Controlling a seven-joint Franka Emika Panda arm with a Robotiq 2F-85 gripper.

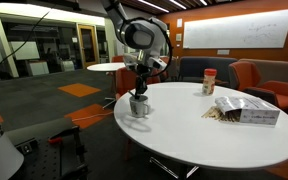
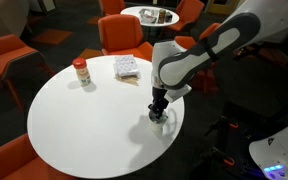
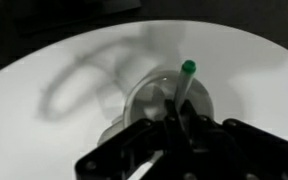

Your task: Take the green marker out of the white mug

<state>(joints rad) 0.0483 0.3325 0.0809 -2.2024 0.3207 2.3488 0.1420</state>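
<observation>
The white mug point(image 1: 139, 106) stands near the edge of the round white table point(image 1: 214, 135); it also shows in the other exterior view point(image 2: 162, 118) and the wrist view point(image 3: 144, 100). The green marker point(image 3: 187, 70) stands tilted in the mug, its green tip pointing up past the rim. My gripper point(image 3: 176, 110) hangs straight above the mug, fingers down at the rim, in both exterior views point(image 1: 141, 90) point(image 2: 159, 104). The fingers are close together on either side of the marker's shaft and appear shut on it. The marker's lower part is hidden by the fingers and the mug.
A jar with a red lid point(image 1: 209, 81) point(image 2: 81, 71) and a flat packet point(image 1: 246, 110) point(image 2: 127, 67) lie on the far side of the table. Orange chairs point(image 2: 124, 35) and a second small table point(image 2: 149, 14) stand around.
</observation>
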